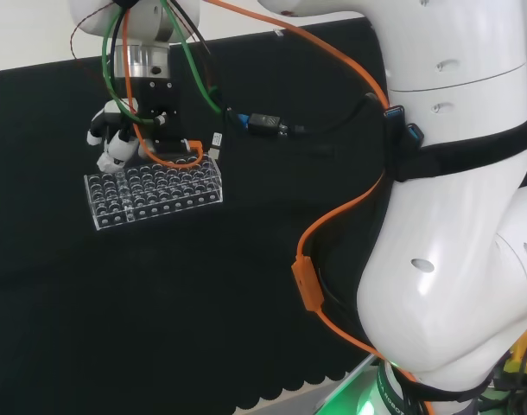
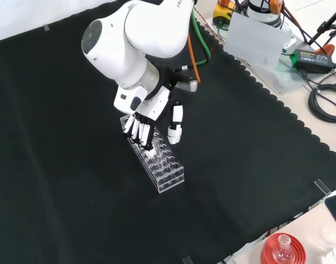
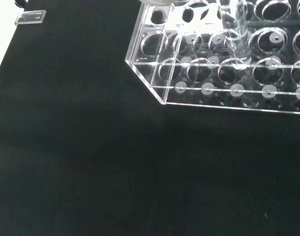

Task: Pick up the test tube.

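The black cloth point(image 2: 74, 192) covers nearly all of my bench, and in the front view its scalloped edge runs along the right side, where a pale table surface begins. My own white arm point(image 2: 140, 33) is the biggest shape over it; in the head view my links point(image 1: 453, 216) take the whole right side, with an orange cable point(image 1: 307, 277) hanging across them.

On the cloth lies a clear plastic rack point(image 2: 162, 168) with many round holes. In the front view it is a long block, and my hand point(image 2: 148, 118) hangs over its farther end. My fingers point(image 2: 139, 131) point down, almost straight and a little spread, and their tips are at the rack's top; my thumb point(image 2: 175, 125) stands apart to the right of them in that view. I am grasping nothing. In the head view my hand point(image 1: 117, 138) is at the rack's point(image 1: 155, 194) left back corner.

The test tube point(image 3: 234, 29) is hard to make out. In the wrist view a clear upright tube stands in a hole near the rack's point(image 3: 214, 78) corner, and its top is cut off by the picture's edge. In the other views I cannot tell it from the rack.

At the front view's lower right edge a small flask sits on a red ribbed stand point(image 2: 282, 250), and black cables point(image 2: 325, 102) lie on the pale table.
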Motion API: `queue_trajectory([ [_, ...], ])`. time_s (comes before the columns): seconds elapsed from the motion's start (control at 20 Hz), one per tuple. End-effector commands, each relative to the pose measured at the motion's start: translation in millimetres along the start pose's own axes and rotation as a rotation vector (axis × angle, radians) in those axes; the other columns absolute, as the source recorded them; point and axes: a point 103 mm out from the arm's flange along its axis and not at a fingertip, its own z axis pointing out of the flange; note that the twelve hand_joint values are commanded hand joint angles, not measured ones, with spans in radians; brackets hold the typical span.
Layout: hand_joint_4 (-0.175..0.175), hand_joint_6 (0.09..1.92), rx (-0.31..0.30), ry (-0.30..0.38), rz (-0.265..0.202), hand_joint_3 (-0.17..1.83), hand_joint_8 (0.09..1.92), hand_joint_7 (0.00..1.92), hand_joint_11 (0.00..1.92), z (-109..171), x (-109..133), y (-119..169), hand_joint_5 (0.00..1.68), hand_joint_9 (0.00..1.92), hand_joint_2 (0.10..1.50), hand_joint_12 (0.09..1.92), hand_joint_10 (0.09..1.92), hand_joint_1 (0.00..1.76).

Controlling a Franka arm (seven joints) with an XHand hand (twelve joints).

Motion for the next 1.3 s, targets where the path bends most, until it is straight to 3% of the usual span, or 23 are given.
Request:
queue_trajectory([
  [0.05,0.042,0.82,0.0,-0.017,-0.001,-0.17,0.62,0.67,0.09,2.4,-2.5,-1.2,0.4,0.4,1.0,1.55,0.82,1.1],
  [0.95,0.041,0.96,-0.033,-0.069,0.021,-0.17,0.6,0.81,0.23,0.5,-20.7,6.2,0.49,0.55,1.02,1.51,0.76,1.18],
  [1.3,0.026,0.97,-0.061,-0.082,0.029,-0.17,0.58,0.96,0.31,-0.6,-23.6,4.0,0.64,0.67,1.02,1.48,0.7,1.19],
])
